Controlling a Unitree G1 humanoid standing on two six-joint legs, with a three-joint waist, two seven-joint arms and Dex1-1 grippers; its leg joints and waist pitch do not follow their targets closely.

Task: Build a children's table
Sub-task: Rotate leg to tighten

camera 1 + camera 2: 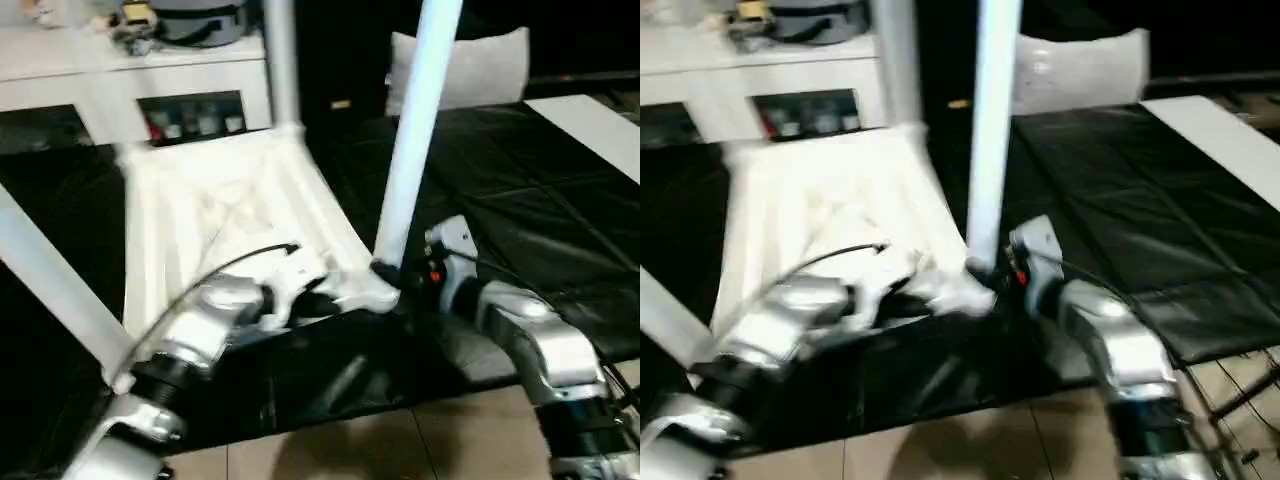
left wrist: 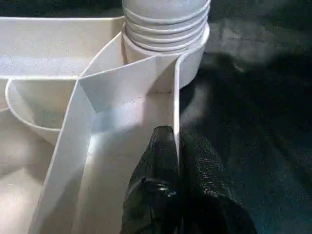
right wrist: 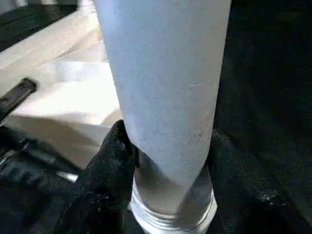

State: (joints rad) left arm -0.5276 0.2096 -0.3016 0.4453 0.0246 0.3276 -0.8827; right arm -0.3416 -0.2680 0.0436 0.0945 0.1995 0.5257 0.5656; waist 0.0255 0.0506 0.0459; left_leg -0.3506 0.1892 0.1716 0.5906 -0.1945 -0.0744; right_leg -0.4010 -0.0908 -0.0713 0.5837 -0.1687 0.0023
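The children's table top lies upside down on a black mat, ribbed underside up. A white leg stands slightly tilted in the near right corner socket, its threaded end at the socket's mouth. My right gripper is shut on this leg just above the threads, one black finger on each side. My left gripper is shut on the thin side wall of the table top beside that socket. Another leg rises at the far corner, and a third slants at the left.
The black mat covers the raised work surface around the table top. A white cabinet stands behind, with a grey cushion to its right. A white board lies at the far right. Tiled floor runs along the near edge.
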